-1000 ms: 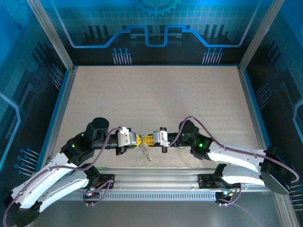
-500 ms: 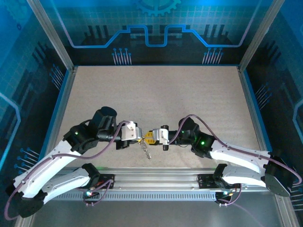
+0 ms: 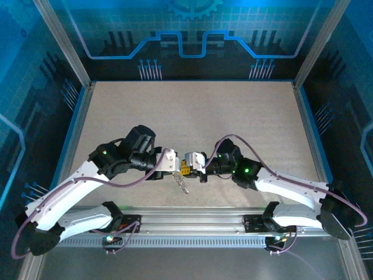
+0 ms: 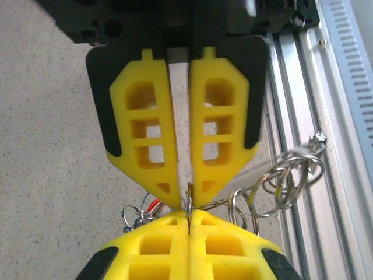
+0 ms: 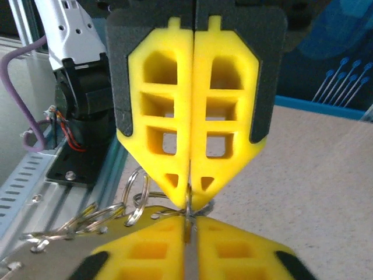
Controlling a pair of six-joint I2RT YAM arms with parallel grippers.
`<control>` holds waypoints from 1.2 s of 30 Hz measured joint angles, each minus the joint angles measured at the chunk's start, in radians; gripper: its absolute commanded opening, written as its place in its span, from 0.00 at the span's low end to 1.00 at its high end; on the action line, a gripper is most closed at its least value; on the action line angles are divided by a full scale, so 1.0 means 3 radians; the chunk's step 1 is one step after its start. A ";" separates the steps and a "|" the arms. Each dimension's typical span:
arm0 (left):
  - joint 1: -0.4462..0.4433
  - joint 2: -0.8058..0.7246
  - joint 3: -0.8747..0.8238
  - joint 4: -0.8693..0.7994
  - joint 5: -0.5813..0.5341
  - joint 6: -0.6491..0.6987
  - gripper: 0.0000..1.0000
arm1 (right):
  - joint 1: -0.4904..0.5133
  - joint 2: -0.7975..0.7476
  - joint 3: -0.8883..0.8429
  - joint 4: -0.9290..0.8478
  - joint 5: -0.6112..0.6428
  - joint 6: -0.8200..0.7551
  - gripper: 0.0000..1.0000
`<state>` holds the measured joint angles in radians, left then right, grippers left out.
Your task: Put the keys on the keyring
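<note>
My left pincer (image 4: pixel 187 197): clamped on keyring (image 4: pixel 189 214) wire.
My right pincer (image 5: pixel 187 197): clamped on same wire, tip-to-tip.
Keys (image 4: pixel 143 211): hanging beside tips.

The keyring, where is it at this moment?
In the left wrist view the keyring is pinched between the left gripper and the right gripper, tip to tip, beside the metal rail.
</note>
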<state>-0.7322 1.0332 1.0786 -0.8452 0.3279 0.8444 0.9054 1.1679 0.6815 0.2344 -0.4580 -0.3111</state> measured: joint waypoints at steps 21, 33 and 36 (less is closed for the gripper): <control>0.0010 -0.0585 -0.0455 0.0636 0.0004 -0.0303 0.24 | -0.0141 -0.0168 -0.0373 0.0797 -0.0159 0.0364 0.00; 0.0013 -0.0585 -0.0507 0.0935 0.0050 -0.0441 0.18 | -0.0141 -0.0189 -0.0422 0.0945 -0.0161 0.0351 0.00; 0.0013 -0.0576 -0.0507 0.0961 0.0081 -0.0455 0.18 | -0.0140 -0.0189 -0.0422 0.0949 -0.0165 0.0336 0.00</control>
<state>-0.7284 0.8604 0.9264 -0.5568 0.3523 0.7078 0.8635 1.1110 0.5549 0.5190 -0.5076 -0.2104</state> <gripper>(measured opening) 0.179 0.059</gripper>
